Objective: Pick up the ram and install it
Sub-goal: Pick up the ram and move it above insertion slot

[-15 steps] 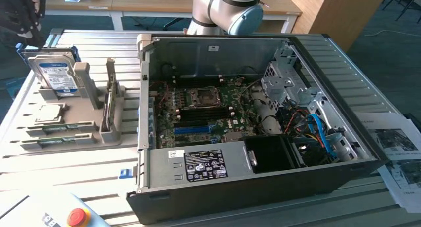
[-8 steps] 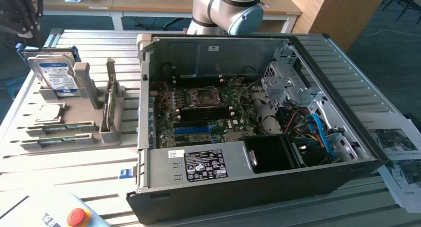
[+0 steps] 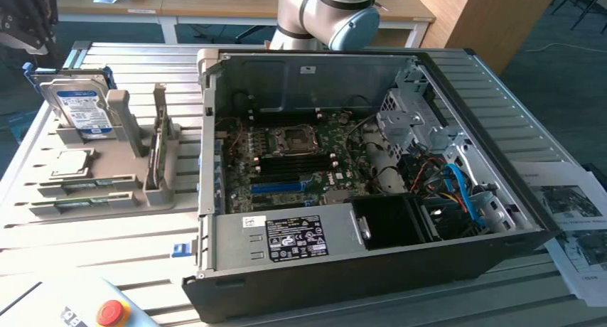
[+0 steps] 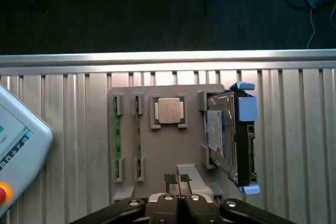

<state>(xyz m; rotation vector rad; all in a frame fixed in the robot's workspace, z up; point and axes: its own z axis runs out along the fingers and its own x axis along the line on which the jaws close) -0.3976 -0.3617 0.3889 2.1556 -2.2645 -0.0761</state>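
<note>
Two ram sticks, thin and green, stand on edge side by side in slots of a grey holder tray. In the exterior view the ram lies at the tray's near end, left of the open computer case. My gripper hovers high above the tray, over the edge by the upright bracket. It is shut with nothing between its fingertips and is well apart from the ram. The arm's elbow shows behind the case.
The tray also holds a square silver processor and a hard drive in a blue-edged cradle. The motherboard lies in the case with a blue slot. A teach pendant and papers lie on the slatted table.
</note>
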